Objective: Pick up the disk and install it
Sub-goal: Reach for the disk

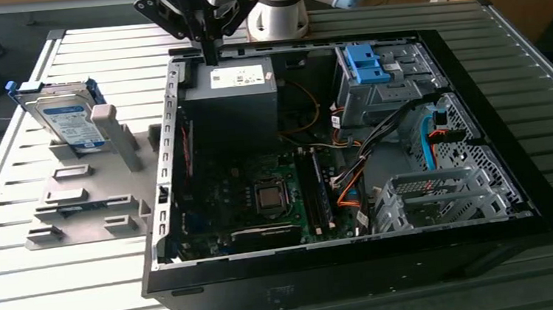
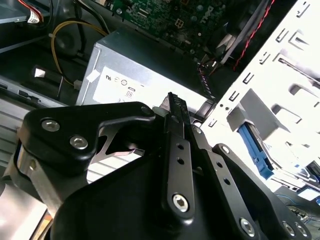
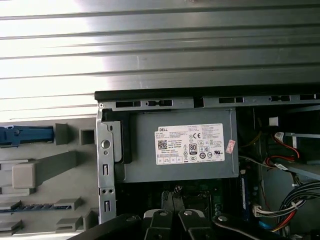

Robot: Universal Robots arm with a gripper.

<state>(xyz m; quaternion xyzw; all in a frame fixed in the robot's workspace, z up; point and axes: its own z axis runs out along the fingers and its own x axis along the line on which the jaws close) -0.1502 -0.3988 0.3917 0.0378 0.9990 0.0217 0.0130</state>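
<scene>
Pickup is not yet made, by the look of it: the disk stands on edge in a grey holder on the slatted table. It is at the exterior view's left, outside the open computer case, with its labelled face showing and its blue carrier frame round the edges. Set upright like this, just beside a grey post, it probably leaves its upper edge free for a grasp from above. The gripper hangs well apart from the disk, over the far rim of the case and just above the power supply, pointing straight down. Its jaws are drawn together with nothing between them. The second wrist view makes this plain, since the gripper narrows to a single tip over the power supply's white label. In the first wrist view the gripper also looks down on that grey box. Inside the case, toward the exterior view's right, a blue latch bracket sits fixed on a grey bay. I judge the open metal cage at the case's near right to be where the disk belongs. The slot looks free.
</scene>
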